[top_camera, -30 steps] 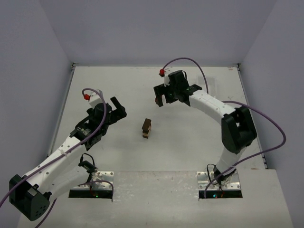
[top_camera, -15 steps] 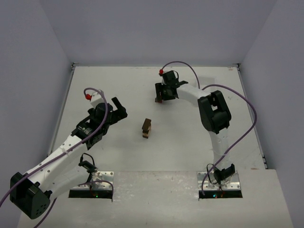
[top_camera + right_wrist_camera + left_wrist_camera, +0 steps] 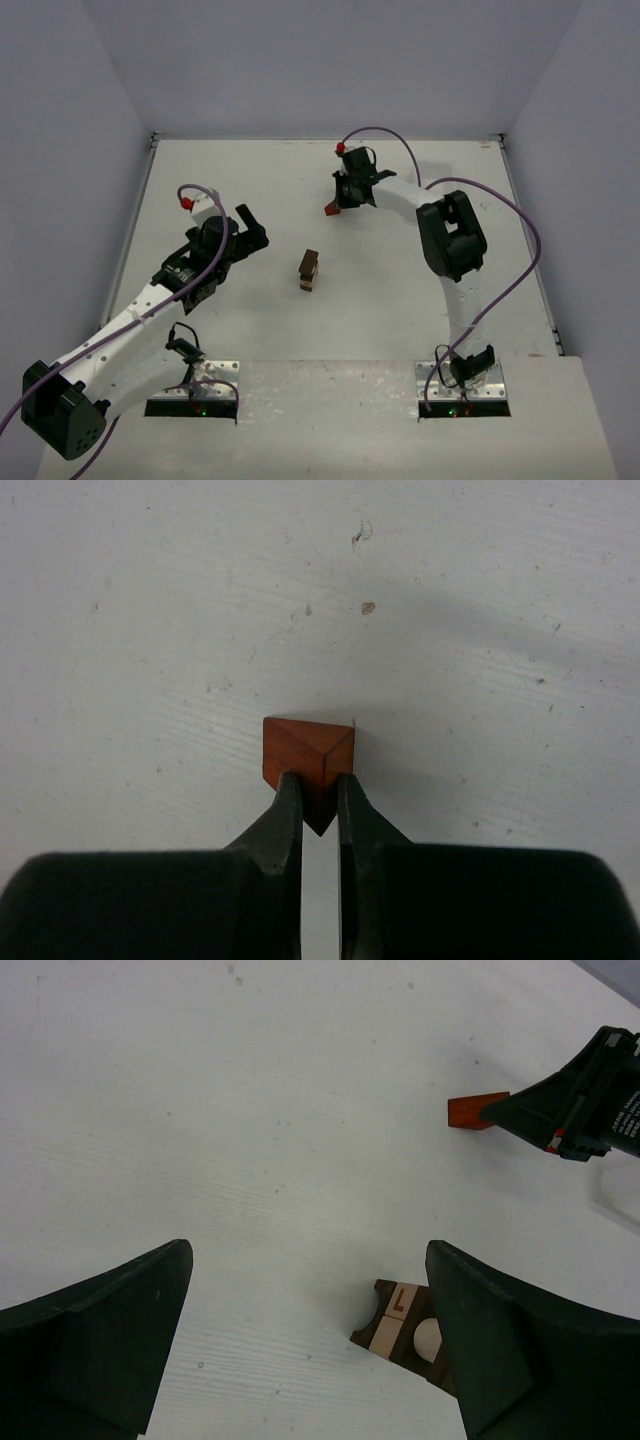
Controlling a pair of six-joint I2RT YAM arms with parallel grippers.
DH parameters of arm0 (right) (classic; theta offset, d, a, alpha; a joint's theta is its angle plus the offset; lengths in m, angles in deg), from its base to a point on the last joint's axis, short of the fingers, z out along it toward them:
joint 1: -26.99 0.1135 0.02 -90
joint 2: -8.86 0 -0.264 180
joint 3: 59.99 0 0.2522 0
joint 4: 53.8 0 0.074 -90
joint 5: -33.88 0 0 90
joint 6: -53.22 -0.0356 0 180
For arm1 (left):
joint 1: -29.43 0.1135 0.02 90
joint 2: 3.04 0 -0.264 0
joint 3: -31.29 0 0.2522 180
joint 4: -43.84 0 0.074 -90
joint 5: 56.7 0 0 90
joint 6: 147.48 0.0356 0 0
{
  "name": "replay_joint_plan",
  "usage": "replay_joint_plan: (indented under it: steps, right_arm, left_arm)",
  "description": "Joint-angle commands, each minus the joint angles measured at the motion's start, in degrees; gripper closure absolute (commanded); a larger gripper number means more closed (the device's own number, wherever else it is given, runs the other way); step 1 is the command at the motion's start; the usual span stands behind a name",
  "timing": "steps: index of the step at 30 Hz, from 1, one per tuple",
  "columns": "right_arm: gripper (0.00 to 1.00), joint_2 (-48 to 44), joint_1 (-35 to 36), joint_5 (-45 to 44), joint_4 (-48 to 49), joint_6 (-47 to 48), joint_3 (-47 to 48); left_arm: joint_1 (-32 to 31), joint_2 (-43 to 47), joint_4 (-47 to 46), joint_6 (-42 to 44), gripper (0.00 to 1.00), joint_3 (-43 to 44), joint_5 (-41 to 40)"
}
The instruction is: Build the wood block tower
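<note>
Reddish wedge (image 3: 308,752) in right gripper (image 3: 318,786), tower (image 3: 309,270) well apart

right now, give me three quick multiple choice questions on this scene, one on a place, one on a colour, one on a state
1. Where does the wood block tower stand? A) near the middle of the table B) at its far edge C) at its near edge
2. What colour is the triangular block in the right gripper? A) blue B) reddish-orange C) white
3. How is the left gripper? A) shut on a block B) open, holding nothing C) shut, empty
Answers: 1 A, the top view shows it mid-table; 2 B, the right wrist view shows that colour between shut jaws; 3 B, its jaws stand wide apart.
</note>
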Motion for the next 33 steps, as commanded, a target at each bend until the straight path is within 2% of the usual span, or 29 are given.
replay_joint_plan:
  steps: [1,5,11,17,18,20,21,22,24,26,28,30,33]
  right_arm:
    - [0.99,-0.4,-0.3,2.7,2.3,0.3,1.4]
    - [1.00,-3.5,-0.4,3.0,6.1,3.0,-1.2]
    - [1.00,-20.0,-0.4,9.4,24.8,15.2,-17.7]
    - [1.00,-39.5,-0.3,27.1,37.6,32.1,-36.6]
    - [1.00,-42.0,-0.3,31.8,38.3,35.0,-41.0]
    - [1.00,-48.7,-0.3,46.8,40.1,42.2,-47.2]
    - [1.00,-51.7,-0.3,56.2,38.7,46.9,-49.2]
    - [1.00,-54.8,-0.3,61.5,35.3,49.8,-49.6]
    - [1.00,-59.4,-0.3,69.9,27.3,55.0,-49.3]
    - [1.00,-61.8,-0.2,78.0,15.0,67.4,-47.0]
    - [1.00,-63.5,0.0,83.9,3.7,72.5,-45.0]
    - [1.00,-65.0,0.0,89.3,-12.2,87.6,-42.8]
    - [1.00,-65.5,0.4,93.8,-17.6,93.7,-40.9]
  left_arm:
    - [0.5,0.6,-2.4,0.0,0.00,0.6,-0.4]
    - [0.5,0.6,-2.5,0.3,0.00,0.6,0.3]
    - [0.5,2.1,-3.2,1.9,0.00,0.9,3.9]
    - [0.5,5.9,-6.4,5.2,0.00,0.5,14.0]
    - [0.5,6.4,-8.0,5.8,0.00,0.3,17.7]
    - [0.5,7.7,-11.0,7.4,0.00,-0.7,24.5]
    - [0.6,8.2,-12.4,8.2,0.00,-1.1,28.0]
    - [0.5,8.5,-13.7,8.7,0.00,-1.3,33.0]
    - [0.5,9.0,-16.3,9.7,0.00,-2.0,42.5]
    - [0.5,10.3,-22.1,10.1,0.00,-3.9,52.3]
    - [0.5,10.4,-27.0,10.1,0.00,-5.2,60.2]
    - [0.5,10.0,-31.0,9.3,0.00,-6.4,66.9]
    - [0.2,8.1,-40.4,6.4,0.00,-9.0,75.7]
